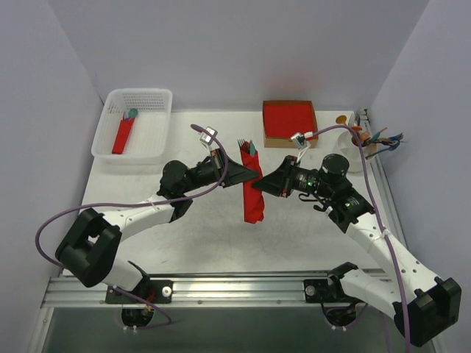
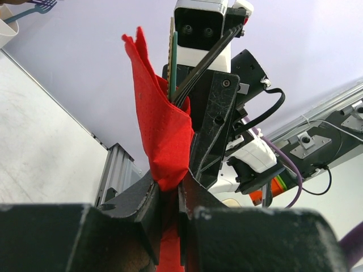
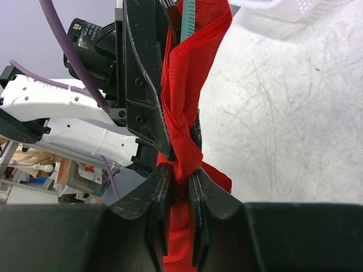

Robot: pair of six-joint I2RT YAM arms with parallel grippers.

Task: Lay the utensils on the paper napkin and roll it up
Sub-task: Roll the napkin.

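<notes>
The red paper napkin [image 1: 252, 193] is a narrow, loosely twisted roll, lifted off the table between both grippers. Thin grey fork tines [image 1: 241, 143] and a teal utensil tip [image 1: 251, 149] stick out of its far end. My left gripper [image 1: 245, 170] is shut on the roll from the left. In the left wrist view my left gripper [image 2: 170, 184] pinches the red paper [image 2: 164, 136], with a slim utensil edge [image 2: 173, 62] showing in the fold. My right gripper [image 1: 260, 182] is shut on the roll from the right, and in its wrist view [image 3: 180, 173] it pinches the twisted paper [image 3: 190, 85].
A white basket [image 1: 159, 94] at the back left holds a red roll with a teal spoon head [image 1: 124, 134]. A cardboard box with a red napkin stack [image 1: 289, 119] sits at the back centre. A white cup with colourful cutlery [image 1: 368, 140] stands at the back right.
</notes>
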